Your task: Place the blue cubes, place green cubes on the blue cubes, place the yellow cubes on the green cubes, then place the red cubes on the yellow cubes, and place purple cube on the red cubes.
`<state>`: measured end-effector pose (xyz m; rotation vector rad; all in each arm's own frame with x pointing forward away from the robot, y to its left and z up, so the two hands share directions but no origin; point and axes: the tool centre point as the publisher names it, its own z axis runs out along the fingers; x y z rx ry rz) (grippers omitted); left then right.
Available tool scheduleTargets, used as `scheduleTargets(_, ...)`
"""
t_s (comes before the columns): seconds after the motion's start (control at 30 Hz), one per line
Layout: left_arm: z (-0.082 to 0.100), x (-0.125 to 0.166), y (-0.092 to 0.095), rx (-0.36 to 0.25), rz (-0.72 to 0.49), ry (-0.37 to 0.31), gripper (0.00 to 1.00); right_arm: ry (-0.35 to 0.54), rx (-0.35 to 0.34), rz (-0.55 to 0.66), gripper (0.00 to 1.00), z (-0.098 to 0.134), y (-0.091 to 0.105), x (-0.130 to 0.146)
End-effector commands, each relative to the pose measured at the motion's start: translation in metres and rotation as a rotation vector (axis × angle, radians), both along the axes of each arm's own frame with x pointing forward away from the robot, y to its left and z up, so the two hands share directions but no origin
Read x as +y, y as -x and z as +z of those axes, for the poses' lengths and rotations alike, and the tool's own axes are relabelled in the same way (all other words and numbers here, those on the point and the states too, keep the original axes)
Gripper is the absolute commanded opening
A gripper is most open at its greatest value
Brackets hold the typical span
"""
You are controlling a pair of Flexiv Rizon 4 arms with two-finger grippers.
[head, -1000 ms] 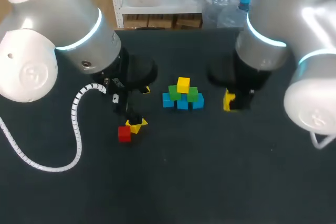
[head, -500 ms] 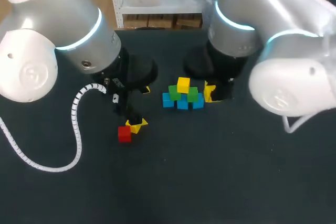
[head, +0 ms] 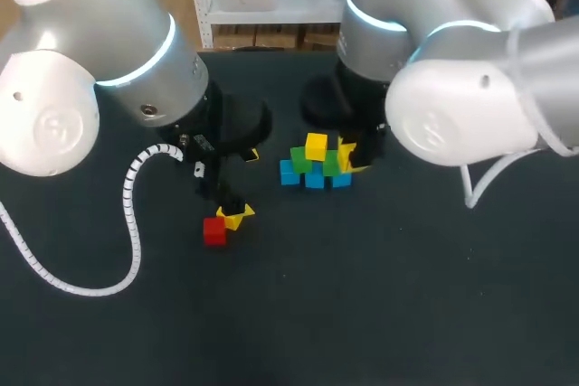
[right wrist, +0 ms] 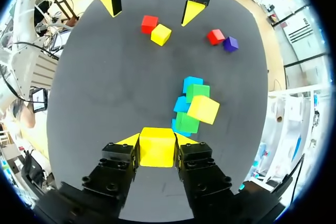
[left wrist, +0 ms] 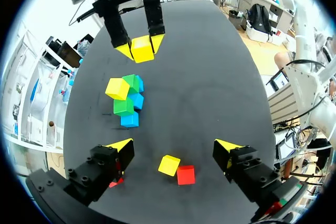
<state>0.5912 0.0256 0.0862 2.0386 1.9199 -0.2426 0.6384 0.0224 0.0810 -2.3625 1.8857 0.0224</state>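
Observation:
A small pyramid stands mid-table: three blue cubes (head: 314, 179) in a row, two green cubes (head: 332, 164) on them, one yellow cube (head: 316, 145) on top, sitting askew. My right gripper (right wrist: 157, 141) is shut on a second yellow cube (right wrist: 157, 148), just right of the pyramid and above table level (head: 348, 155). My left gripper (left wrist: 174, 148) hangs open over a loose yellow cube (left wrist: 169, 164) and a red cube (left wrist: 185, 174) that touch each other. Another red cube (right wrist: 215, 36) and the purple cube (right wrist: 230, 43) lie beside the left gripper, hidden under the left arm in the head view.
The dark table top (head: 380, 296) stretches in front of and to the right of the pyramid. A white spiral cable (head: 131, 223) loops down from my left arm over the table's left part.
My right arm has swung left with the yellow cube, from well right of the pyramid to right beside it. The left arm and the loose cubes have not moved.

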Motion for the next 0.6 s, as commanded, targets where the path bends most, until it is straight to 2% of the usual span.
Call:
scheduleTargets(0.03, -0.0007, 0.0006, -0.0010, 0.001, -0.003, 0.002, 1.00, 0.008, 0.020, 0.003, 0.00, -0.0050, -0.0063, 0.0046)
scheduleTargets(0.6, -0.0007, 0.0006, -0.0010, 0.001, -0.003, 0.002, 1.00, 0.036, 0.019, -0.002, 0.00, -0.0142, -0.0149, 0.0042)
